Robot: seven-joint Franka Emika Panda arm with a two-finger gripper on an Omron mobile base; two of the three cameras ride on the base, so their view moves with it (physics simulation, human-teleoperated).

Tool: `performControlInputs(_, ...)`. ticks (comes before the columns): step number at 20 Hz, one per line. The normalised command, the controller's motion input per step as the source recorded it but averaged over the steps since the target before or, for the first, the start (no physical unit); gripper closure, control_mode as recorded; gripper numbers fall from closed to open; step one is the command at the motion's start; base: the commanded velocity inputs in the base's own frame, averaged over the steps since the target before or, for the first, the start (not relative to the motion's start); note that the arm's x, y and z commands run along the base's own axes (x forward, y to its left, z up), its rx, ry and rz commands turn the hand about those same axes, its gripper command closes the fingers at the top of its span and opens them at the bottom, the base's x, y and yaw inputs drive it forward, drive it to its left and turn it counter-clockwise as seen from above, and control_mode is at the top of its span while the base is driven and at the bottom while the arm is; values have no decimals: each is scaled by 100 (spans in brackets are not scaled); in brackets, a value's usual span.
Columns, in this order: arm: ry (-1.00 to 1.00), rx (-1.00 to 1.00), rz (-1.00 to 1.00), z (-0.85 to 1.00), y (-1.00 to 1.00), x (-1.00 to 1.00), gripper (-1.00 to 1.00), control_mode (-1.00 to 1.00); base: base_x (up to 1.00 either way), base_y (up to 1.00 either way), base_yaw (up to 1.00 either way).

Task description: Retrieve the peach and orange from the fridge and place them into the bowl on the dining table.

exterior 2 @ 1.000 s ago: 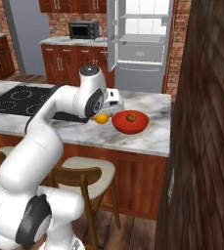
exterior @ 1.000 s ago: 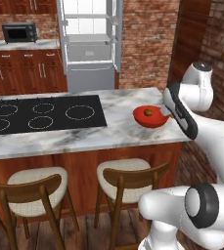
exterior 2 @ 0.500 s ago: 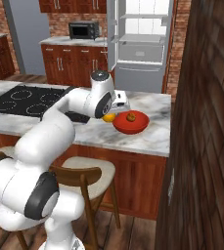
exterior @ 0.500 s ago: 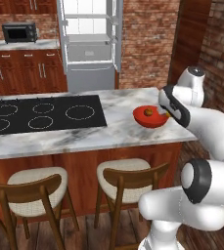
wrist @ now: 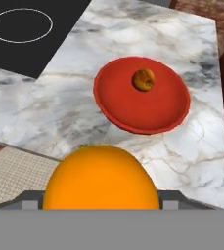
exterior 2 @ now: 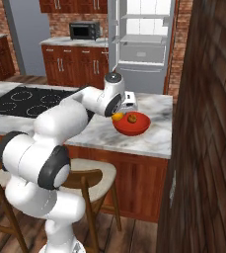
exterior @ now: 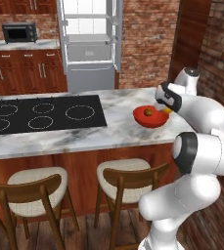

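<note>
Tool [exterior 2: 118, 114] grips the orange [wrist: 101, 178] beside the red bowl's [wrist: 157, 114] near rim above the marble table [wrist: 50, 112]; ahead, the peach [wrist: 144, 79] lies in that bowl, the black cooktop [wrist: 30, 34] off to one side.

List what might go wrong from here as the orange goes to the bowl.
1. The orange, held in the gripper, sits at the near rim of the bowl, not over its middle. Released here, it may hit the rim and roll across the marble table, perhaps off the edge.
2. The bowl is shallow and the peach already lies inside; a drop from height might knock it or bounce out.
</note>
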Motion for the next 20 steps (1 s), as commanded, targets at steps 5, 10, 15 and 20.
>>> performControlInputs(5,0,0,0,-36,-1,68,100,-100,0,0,0)
performControlInputs(10,0,0,0,-45,0,68,100,-100,0,0,0)
performControlInputs(15,0,0,0,-34,-9,50,100,-100,0,0,0)
performControlInputs(20,0,0,0,-27,-16,36,100,-100,0,0,0)
